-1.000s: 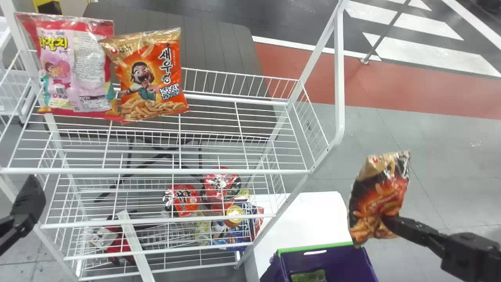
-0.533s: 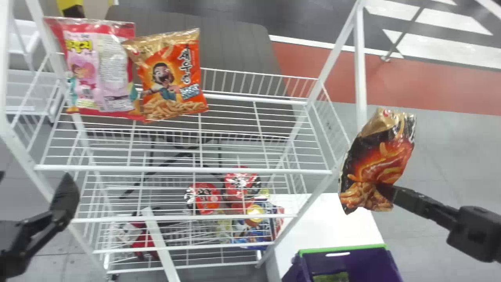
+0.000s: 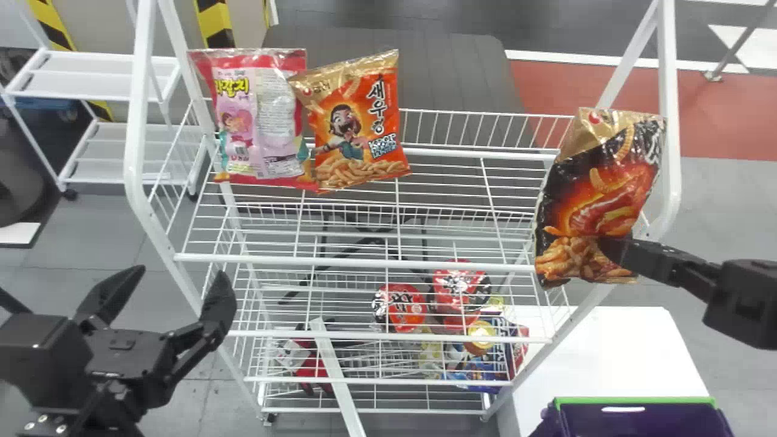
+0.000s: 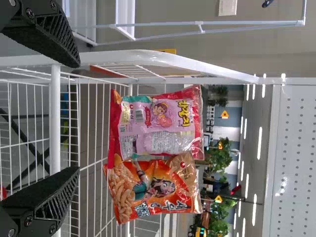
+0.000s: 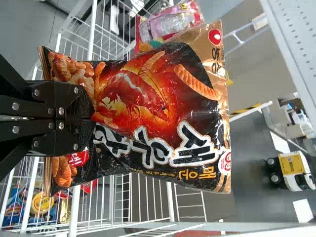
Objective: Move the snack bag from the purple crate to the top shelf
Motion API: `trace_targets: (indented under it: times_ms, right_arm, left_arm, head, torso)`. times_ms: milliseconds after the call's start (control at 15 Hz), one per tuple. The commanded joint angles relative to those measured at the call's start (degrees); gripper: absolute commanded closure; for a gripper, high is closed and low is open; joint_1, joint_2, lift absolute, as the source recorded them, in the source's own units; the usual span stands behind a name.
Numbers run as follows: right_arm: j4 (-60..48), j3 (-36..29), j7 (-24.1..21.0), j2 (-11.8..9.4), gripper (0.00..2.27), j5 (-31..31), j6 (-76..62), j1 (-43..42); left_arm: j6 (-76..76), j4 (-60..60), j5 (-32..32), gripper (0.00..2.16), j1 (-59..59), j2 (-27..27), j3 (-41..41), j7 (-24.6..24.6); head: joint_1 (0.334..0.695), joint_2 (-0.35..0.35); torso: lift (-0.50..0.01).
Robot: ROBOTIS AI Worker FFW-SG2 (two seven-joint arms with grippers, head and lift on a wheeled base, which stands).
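My right gripper holds the black and orange snack bag by its lower part, in front of the right end of the top shelf. In the right wrist view the fingers of the right gripper are closed on the snack bag, which hides part of the rack. My left gripper stays at the rack's left front post, its fingers spread with nothing between them; the left gripper looks the same in the left wrist view. The purple crate is at the bottom right.
A pink bag and an orange bag stand side by side at the top shelf's left. Cup noodles and other packs lie on lower levels. White posts flank the rack, and a white table adjoins its right side.
The right gripper has raised the snack bag and brought it closer to the rack. The head view has swung left, bringing more of the left arm into sight.
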Motion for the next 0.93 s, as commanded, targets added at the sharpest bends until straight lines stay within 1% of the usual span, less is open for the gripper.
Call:
trace_targets:
  times_ms: [0, 133, 333, 400, 667, 800, 867]
  right_arm:
    - [3.1, 3.2, -2.3, 0.1, 1.47, 0.5, -2.4, -2.2]
    - [5.4, 5.9, -5.3, 0.1, 1.47, 0.9, -5.0, -3.7]
    - [9.7, 9.4, -11.5, 0.1, 1.47, 1.1, -10.6, -5.7]
    - [11.0, 10.0, -12.6, 0.1, 1.47, 0.9, -11.7, -6.1]
    - [16.8, 12.6, -21.4, 0.1, 1.47, -1.7, -21.5, -6.2]
    - [19.4, 13.4, -24.9, 0.1, 1.47, -3.0, -25.4, -5.9]
    - [20.9, 13.7, -27.2, 0.1, 1.47, -4.7, -27.1, -5.5]
  left_arm:
    - [-0.2, 0.3, 0.0, 0.07, -0.1, 0.1, -0.1, 0.0]
    - [-0.6, 1.0, 0.0, 0.07, -0.6, 0.1, -0.5, 0.0]
    - [-1.0, 1.8, 0.0, 0.07, -0.9, 0.1, -0.6, 0.0]
    - [-1.1, 2.0, 0.1, 0.07, -1.0, 0.2, -0.6, 0.0]
    - [-3.2, 2.9, 0.1, 0.07, -1.1, 0.3, -0.6, 0.0]
    - [-3.8, 3.3, 0.2, 0.07, -1.2, 0.4, -0.6, 0.0]
    - [-3.9, 3.7, 0.2, 0.07, -1.3, 0.4, -0.6, 0.0]
  head:
    - [0.695, -0.043]
    - [0.695, -0.031]
    - [0.695, -0.021]
    - [0.695, -0.019]
    - [0.695, -0.008]
    - [0.695, -0.003]
    - [0.695, 0.000]
  torso:
    - [0.009]
    - [0.009]
    - [0.009]
    - [0.009]
    - [0.009]
    - [0.009]
    - [0.009]
